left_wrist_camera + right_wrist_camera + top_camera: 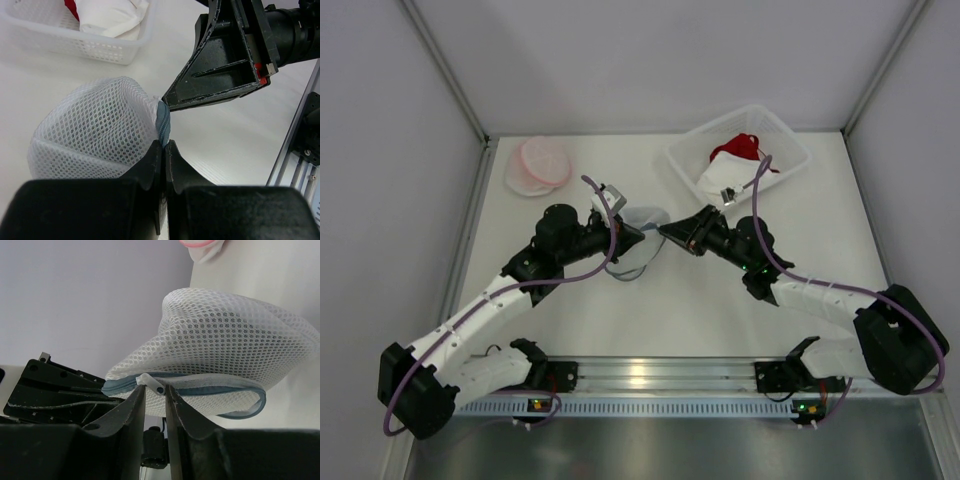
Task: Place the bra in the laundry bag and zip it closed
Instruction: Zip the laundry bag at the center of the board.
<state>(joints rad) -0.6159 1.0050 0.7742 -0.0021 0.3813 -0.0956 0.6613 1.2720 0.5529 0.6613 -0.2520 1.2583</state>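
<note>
The white mesh laundry bag [642,220] is held up above the table's middle, bulging, with a blue-grey zipper [210,390] partly closed along its edge. The bra does not show; I cannot tell whether it is inside. My left gripper [164,145] is shut on the zipper end of the bag [95,135]. Facing it from the right, my right gripper [155,390] has its jaws drawn narrow around the white zipper pull [152,383], which spans the small gap between the tips. In the top view the two grippers [640,238] [663,231] meet tip to tip at the bag.
A clear plastic basket [782,135] at the back right holds red and white garments [735,150]. A round pink-and-white item [540,165] lies at the back left. Grey walls stand on three sides, and a metal rail [650,375] runs along the near edge.
</note>
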